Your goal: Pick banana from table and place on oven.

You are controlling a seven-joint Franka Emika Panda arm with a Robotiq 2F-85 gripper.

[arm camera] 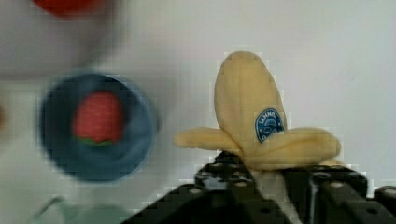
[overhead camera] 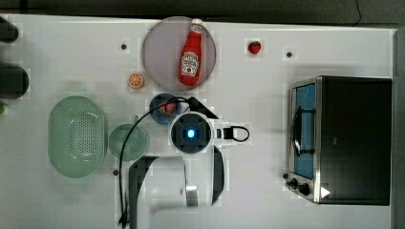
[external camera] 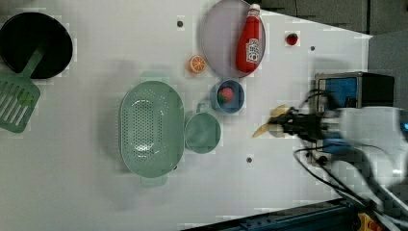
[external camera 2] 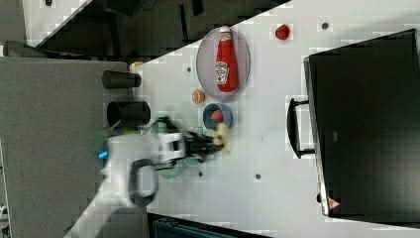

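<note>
The white table (overhead camera: 71, 200) carries everything. At the top view's right stands the black oven (overhead camera: 356, 138), its bluish glass door (overhead camera: 304, 129) facing the middle of the table. The white arm (overhead camera: 191, 162) reaches in from the top view's bottom edge. At the top view's left lies an oval green colander (overhead camera: 76, 136), with a round green cup (overhead camera: 128, 142) touching its side. A grey plate (overhead camera: 162, 47) near the far edge holds a red ketchup bottle (overhead camera: 191, 55) lying flat. In the left view a black pan (external camera: 33, 45) and a green slotted spatula (external camera: 17, 103) sit at the left.

The gripper (arm camera: 261, 179) is clenched on the banana (arm camera: 257, 126), a pale-yellow plush fruit with peel flaps spread and a blue sticker; its stem end sits between the black jaws. In the left view the banana (external camera: 272, 122) hangs off the table, between the blue bowl (external camera: 228, 96) and the oven (external camera: 356, 89). The bowl holds a strawberry (arm camera: 99, 116). An orange slice (overhead camera: 135, 79) lies beside the plate, and another strawberry (overhead camera: 254, 47) lies well apart, towards the oven
</note>
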